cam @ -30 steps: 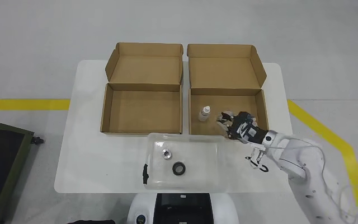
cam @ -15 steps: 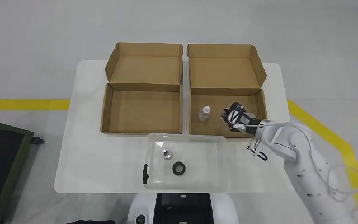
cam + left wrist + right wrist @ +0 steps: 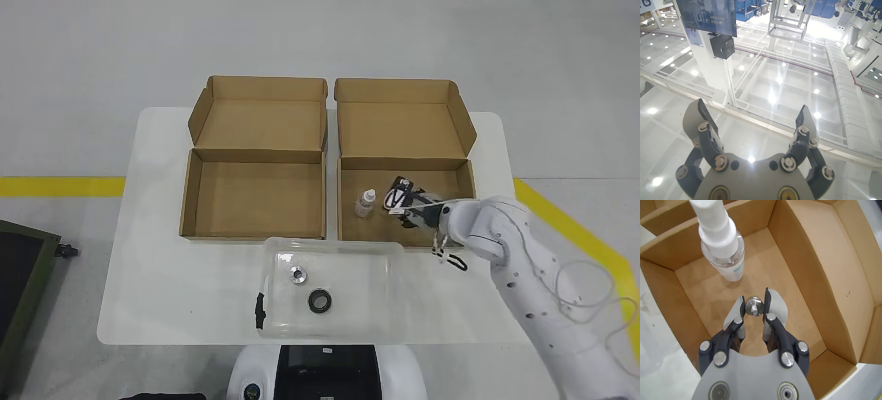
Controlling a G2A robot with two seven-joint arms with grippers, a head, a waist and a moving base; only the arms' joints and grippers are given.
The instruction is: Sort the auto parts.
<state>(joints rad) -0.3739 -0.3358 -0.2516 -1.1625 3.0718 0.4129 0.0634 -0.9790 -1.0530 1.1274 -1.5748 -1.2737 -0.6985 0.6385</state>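
Note:
My right gripper (image 3: 754, 303) is shut on a small round metal part (image 3: 754, 308), held above the floor of the right cardboard box (image 3: 831, 262). In the top view that gripper (image 3: 402, 194) hangs inside the same box (image 3: 466, 186), just right of a small clear bottle with a white cap (image 3: 366, 203). The bottle (image 3: 723, 247) stands upright close ahead of the fingers. A metal bushing (image 3: 297, 274) and a black ring (image 3: 320, 300) lie in the clear plastic tray (image 3: 385, 250). My left gripper (image 3: 753, 113) is open, pointing up at a ceiling.
An open cardboard box (image 3: 190, 200) with nothing in it stands left of the right box, both with lids folded back. The white table (image 3: 150, 290) has free room on its left side and near the right edge.
The right gripper, carrying the metal part, has moved left and farther into the right box, ending close to the bottle.

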